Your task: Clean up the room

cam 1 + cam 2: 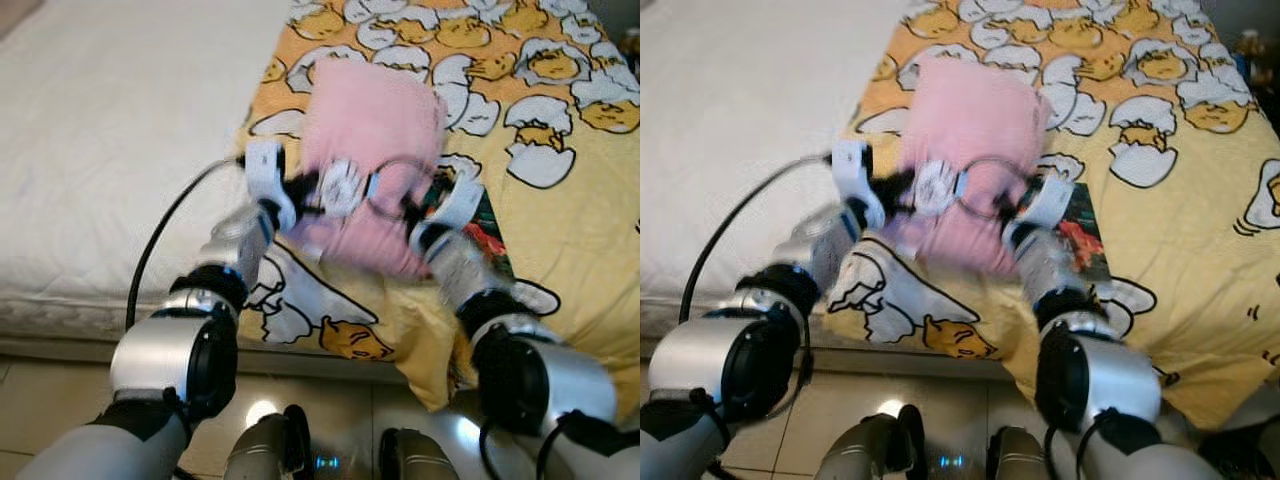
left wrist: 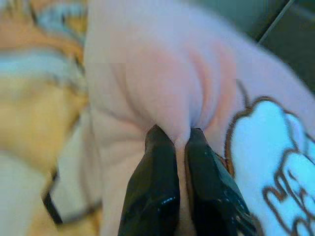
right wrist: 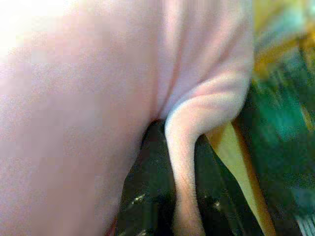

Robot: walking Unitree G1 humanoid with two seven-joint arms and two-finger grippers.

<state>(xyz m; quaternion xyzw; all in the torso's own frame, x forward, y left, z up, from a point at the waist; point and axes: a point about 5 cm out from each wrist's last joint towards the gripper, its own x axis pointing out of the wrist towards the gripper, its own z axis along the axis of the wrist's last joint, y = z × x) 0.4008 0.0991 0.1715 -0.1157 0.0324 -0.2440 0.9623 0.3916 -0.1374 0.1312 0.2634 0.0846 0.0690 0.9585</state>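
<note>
Pinching soft, fleecy pink pillow [image 1: 372, 140], left claw [image 2: 182, 142] and right claw [image 3: 172, 142], above yellow cartoon-egg blanket [image 1: 560, 200].

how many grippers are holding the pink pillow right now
2. The left gripper pinches a fold on the pink pillow's left edge, and the right gripper pinches a fold on its right edge, above the yellow blanket.
</note>
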